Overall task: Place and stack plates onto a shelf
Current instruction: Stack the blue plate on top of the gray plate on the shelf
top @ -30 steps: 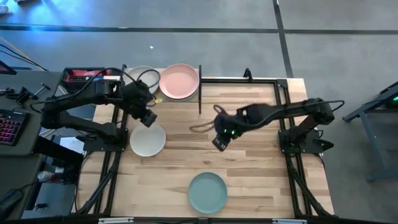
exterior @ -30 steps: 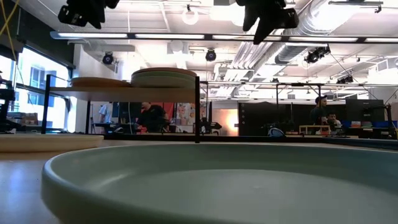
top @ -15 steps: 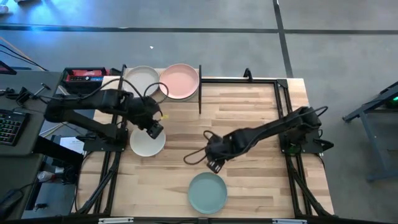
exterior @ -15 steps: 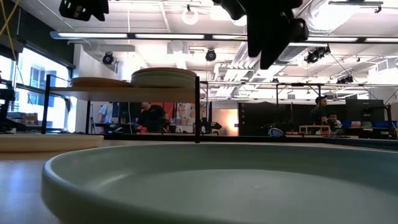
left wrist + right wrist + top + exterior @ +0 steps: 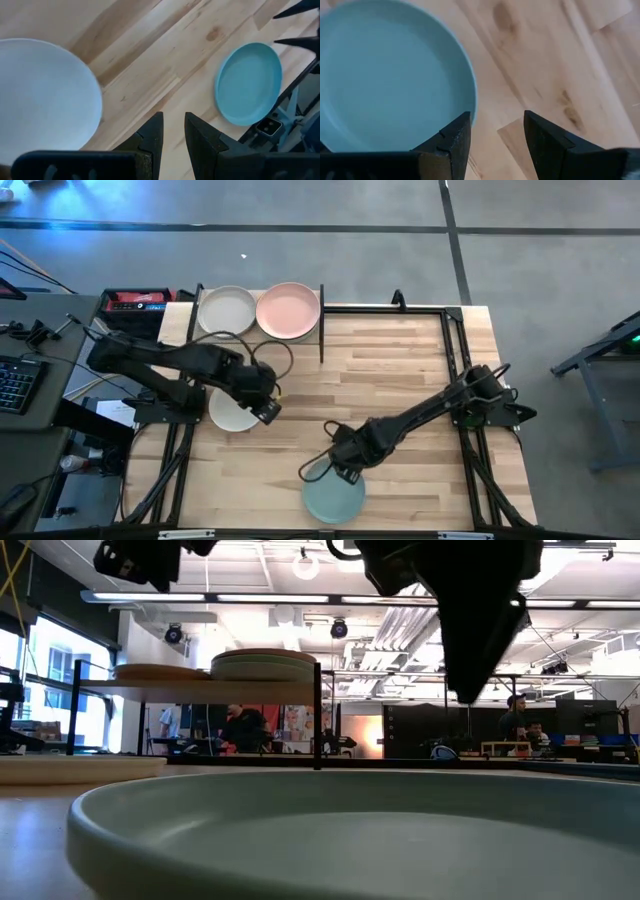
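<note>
A teal plate point(image 5: 335, 498) lies flat on the table near its front edge and fills the foreground of the low view point(image 5: 350, 830). My right gripper point(image 5: 497, 135) hangs open above that plate's far rim, clear of it. A white plate point(image 5: 230, 412) lies flat at the table's left. My left gripper point(image 5: 173, 134) hovers over its right rim, open by a narrow gap with nothing in it. On the shelf point(image 5: 200, 684) at the far left rest a white plate point(image 5: 227, 310) and a pink plate point(image 5: 289, 310).
Black frame rails run along the table's sides point(image 5: 455, 340), and a black post point(image 5: 321, 325) stands at the shelf's right end. Bare wood lies between the two table plates point(image 5: 400, 370). A keyboard and gear sit off the table's left. People show in the room beyond.
My left gripper has left the shelf's front and gone toward the near edge and rightward, sinking a little, to the white plate's right rim. My right gripper has swung from mid-table toward the near edge and come down over the teal plate's far rim. No plate has moved.
</note>
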